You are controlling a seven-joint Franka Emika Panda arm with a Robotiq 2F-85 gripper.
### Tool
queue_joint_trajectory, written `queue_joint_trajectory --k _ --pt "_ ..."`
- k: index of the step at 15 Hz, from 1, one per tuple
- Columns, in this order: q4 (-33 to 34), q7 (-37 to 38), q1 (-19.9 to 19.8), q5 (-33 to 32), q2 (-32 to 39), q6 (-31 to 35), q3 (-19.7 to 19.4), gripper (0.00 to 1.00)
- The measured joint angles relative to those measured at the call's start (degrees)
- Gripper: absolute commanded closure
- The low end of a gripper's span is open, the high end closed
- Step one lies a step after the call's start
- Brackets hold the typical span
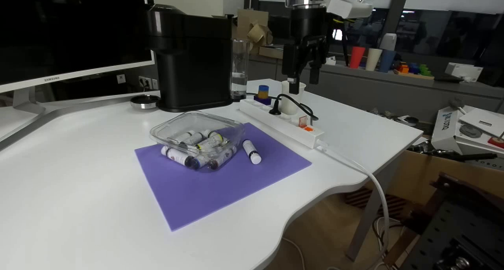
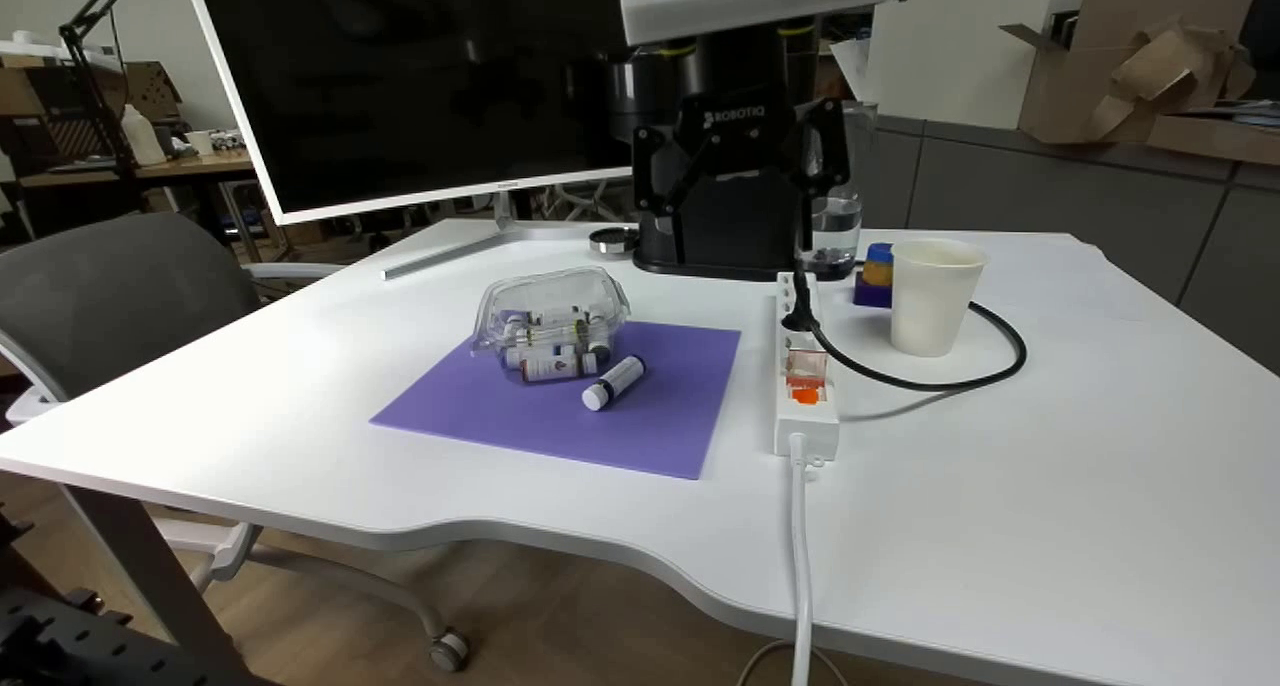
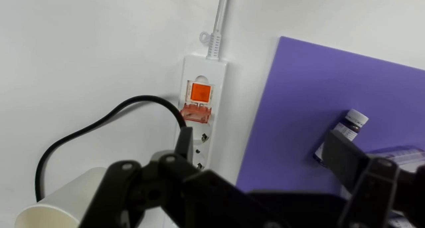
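Above the white desk (image 2: 1000, 486): my black two-fingered gripper (image 3: 260, 138) hangs fingers-down, released, its jaws spread wide apart.
Power strip: I see the long white plastic power strip (image 1: 279, 125) with its orange switch lying on the desk; in my wrist view it runs past one fingertip.
Plug and cable: a black plug (image 2: 800, 318) sits in the strip, and its black cable (image 2: 925, 384) loops around an upright off-white tapered cup (image 2: 935, 301).
Loose bottle: on my purple flat sheet (image 1: 212, 193) lies a small dark bottle with a white cap and label (image 2: 617, 380), partly hidden by the other fingertip in my wrist view.
Clear tub: just beside that bottle, a transparent plastic tub (image 2: 550, 286) at the sheet's edge holds several labelled bottles.
Back of desk: I make out a tall black rounded machine (image 1: 193, 65) next to a black-screened monitor (image 1: 71, 30).
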Motion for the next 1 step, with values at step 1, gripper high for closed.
queue_joint_trajectory --k 1 --pt "0.0 0.5 0.0 0.5 -0.3 -0.2 -0.1 0.0"
